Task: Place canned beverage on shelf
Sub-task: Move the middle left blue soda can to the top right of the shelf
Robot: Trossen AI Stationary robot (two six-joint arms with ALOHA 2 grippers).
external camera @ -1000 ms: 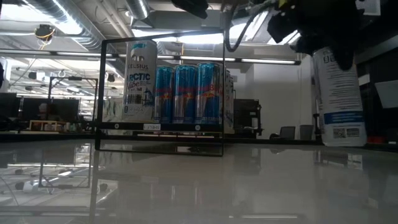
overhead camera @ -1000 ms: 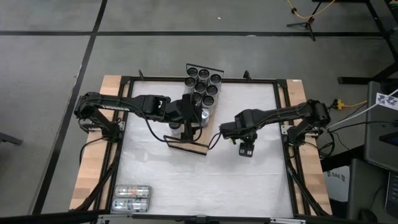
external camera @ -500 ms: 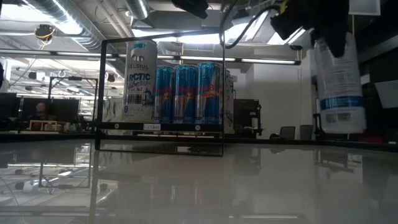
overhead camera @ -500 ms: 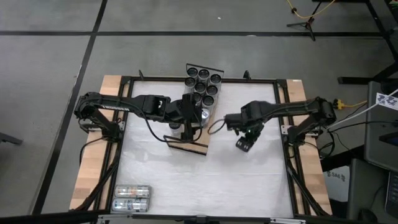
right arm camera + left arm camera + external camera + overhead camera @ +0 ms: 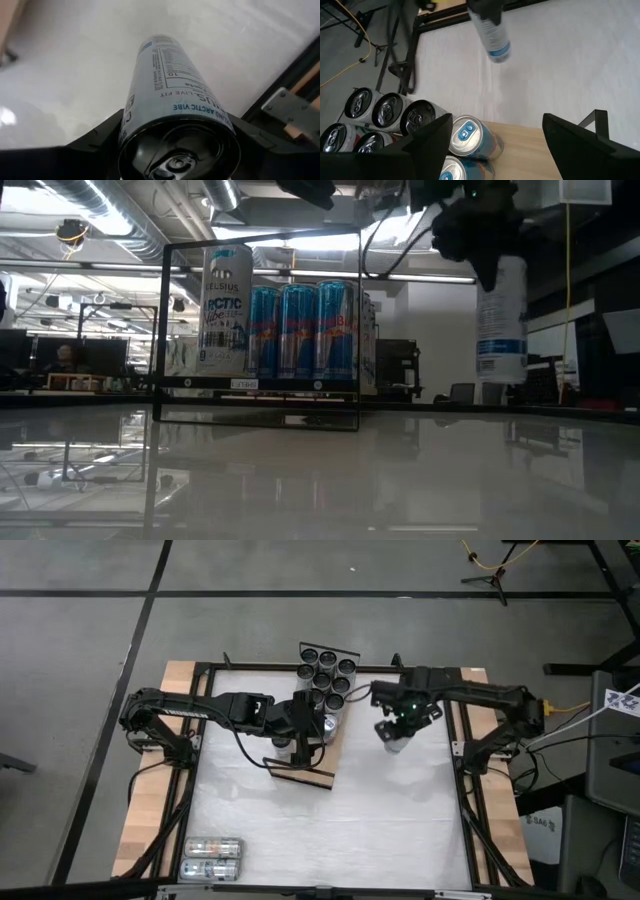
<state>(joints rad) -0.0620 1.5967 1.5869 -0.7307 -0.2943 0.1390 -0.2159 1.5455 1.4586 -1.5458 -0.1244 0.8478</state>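
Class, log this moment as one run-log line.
right gripper: shut on can, lifted | left gripper: open, over shelf | placement: not yet done

Cans [image 5: 326,674] crowd the shelf's [image 5: 310,776] far end; two more apparently lie [image 5: 211,859] at the table's [image 5: 300,830] near-left corner.

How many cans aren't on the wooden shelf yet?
3. One can and another lie at the table corner on the left; a third can hangs in the right gripper beside the shelf. None looks hidden.
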